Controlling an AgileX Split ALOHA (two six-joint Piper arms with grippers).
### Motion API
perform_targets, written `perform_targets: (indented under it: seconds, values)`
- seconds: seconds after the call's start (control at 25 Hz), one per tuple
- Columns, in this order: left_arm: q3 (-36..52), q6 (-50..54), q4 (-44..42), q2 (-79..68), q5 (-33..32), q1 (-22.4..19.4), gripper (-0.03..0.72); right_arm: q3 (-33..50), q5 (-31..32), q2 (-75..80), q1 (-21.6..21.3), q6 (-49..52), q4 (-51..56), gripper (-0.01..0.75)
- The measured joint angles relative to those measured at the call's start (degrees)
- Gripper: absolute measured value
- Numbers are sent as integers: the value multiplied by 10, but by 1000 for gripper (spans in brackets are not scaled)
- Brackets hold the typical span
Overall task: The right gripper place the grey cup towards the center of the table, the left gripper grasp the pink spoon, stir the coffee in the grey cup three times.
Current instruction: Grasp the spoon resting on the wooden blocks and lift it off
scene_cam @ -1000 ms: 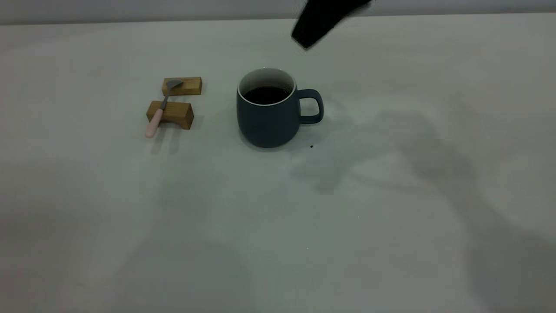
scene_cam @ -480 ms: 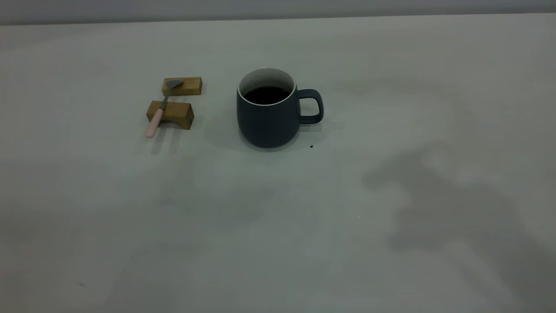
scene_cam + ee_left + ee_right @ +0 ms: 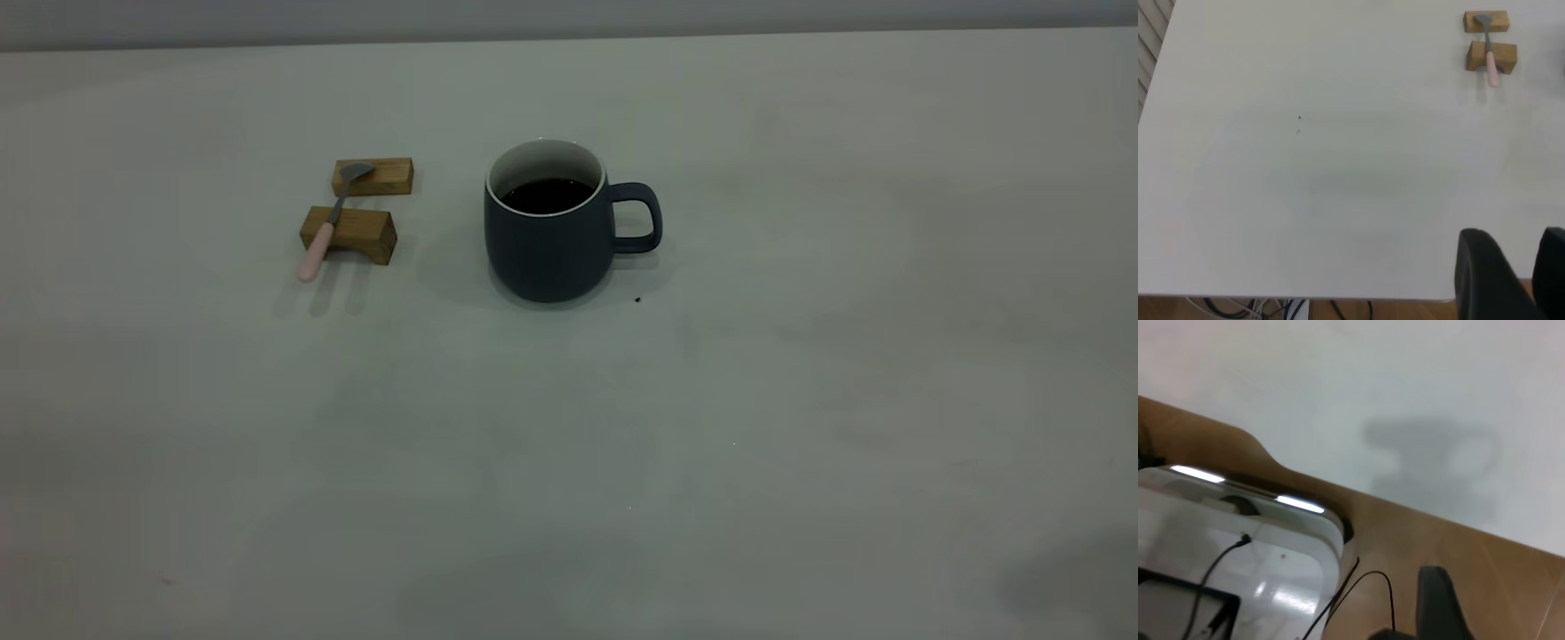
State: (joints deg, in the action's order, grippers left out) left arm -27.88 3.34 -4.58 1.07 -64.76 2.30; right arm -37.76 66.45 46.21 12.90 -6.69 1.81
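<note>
A plain pale worktop fills the exterior view, bare but for a small group left of centre in the upper half. The grey cup stands upright near the middle, handle to the frame's right, its coffee dark and well below the rim. Well apart to its left, the pink spoon lies bridged across two wooden blocks, bowl on the far block, pink handle overhanging the near one. I judge the spoon light, stiff and slippery, so I would take it by the overhanging handle. My left tool hangs over the worktop's near edge, low right in its wrist view, fingers slightly parted and empty. Of my right tool I see one finger only, off the worktop; the tool is open, but I cannot tell how far.
</note>
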Motion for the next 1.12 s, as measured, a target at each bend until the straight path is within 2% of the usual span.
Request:
perform_targets:
  seconds: [0.24, 0.48, 0.8, 1.12]
  values:
    - [0, 0, 0, 0, 0, 0, 254, 104, -31, -142, -2, 22, -7, 491]
    - [0, 0, 0, 0, 0, 0, 254, 109, -30, -270, -5, 50, -18, 491]
    - [0, 0, 0, 0, 0, 0, 254, 109, -22, -440, -34, 60, -30, 491]
    - [0, 0, 0, 0, 0, 0, 254, 109, -20, -450, -65, 60, -31, 491]
